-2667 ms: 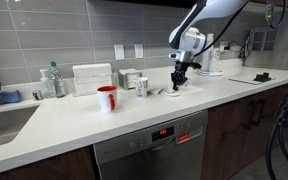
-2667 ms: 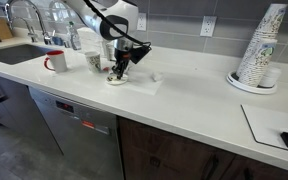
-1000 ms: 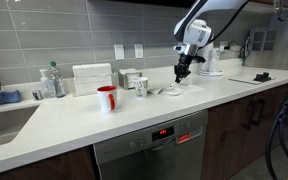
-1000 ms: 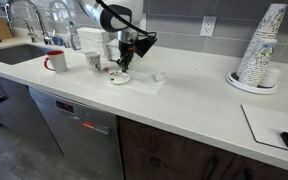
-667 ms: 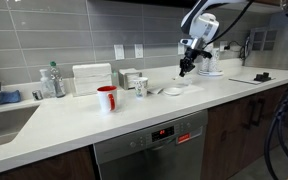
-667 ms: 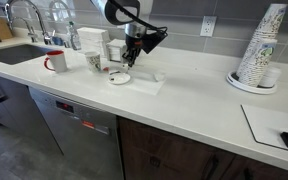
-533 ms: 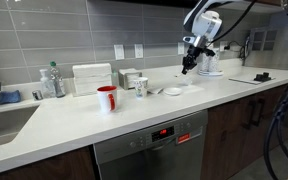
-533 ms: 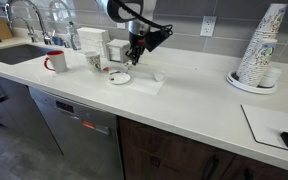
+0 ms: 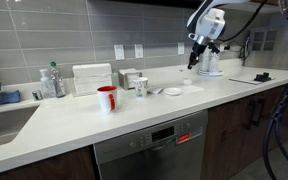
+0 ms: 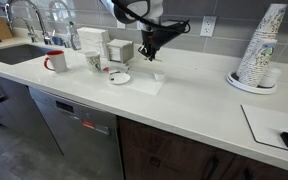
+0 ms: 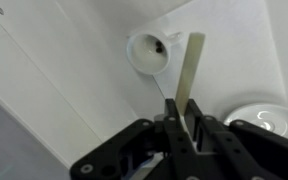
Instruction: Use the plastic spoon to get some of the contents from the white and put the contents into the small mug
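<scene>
The hand (image 9: 193,57) hangs high above the tabletop (image 9: 104,125), well off from the small mug (image 9: 141,87). It is pinched shut on the plastic spoon (image 11: 191,68), held up, I'd guess, to clear the dishes. The red mug (image 9: 107,98) stands well away from the small mug. The spoon's bowl is hidden, so I can't tell whether it carries any load.

Wrist view: whole picture blurred. Plastic spoon (image 11: 192,65) lower end hidden between clamped fingers of gripper (image 11: 184,112); which end is bowl, cannot tell. White dish (image 11: 269,120) at 4 o'clock cut by right edge. Dark speck in small white cup (image 11: 152,52) at 12 o'clock too blurred to identify. Both exterior views: spoon too small to make out.
</scene>
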Robot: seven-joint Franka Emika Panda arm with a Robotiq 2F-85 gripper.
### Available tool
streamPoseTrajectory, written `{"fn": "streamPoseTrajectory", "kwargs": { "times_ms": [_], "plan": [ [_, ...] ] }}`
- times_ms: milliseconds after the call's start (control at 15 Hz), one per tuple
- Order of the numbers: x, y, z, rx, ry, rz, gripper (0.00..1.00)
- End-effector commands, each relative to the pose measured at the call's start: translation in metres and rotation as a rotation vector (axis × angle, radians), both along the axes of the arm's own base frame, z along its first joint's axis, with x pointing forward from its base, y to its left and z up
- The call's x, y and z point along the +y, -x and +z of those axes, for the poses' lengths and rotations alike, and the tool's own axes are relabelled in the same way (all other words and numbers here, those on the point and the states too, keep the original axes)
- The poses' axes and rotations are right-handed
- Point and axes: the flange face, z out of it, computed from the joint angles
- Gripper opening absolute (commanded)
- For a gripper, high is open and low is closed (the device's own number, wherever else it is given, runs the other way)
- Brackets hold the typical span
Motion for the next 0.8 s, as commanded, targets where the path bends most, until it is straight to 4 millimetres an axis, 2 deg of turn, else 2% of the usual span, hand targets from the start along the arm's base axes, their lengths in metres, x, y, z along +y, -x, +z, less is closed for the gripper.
{"fn": "streamPoseTrajectory", "kwargs": {
  "times_ms": [0,400,733],
  "plan": [
    [-0.011,-0.006,-0.012,0.004,0.057,-0.087,0.04],
    [-0.024,-0.007,-0.022,0.022,0.152,-0.167,0.04],
    [-0.009,-0.020,-0.030,0.021,0.262,-0.173,0.04]
  ]
}}
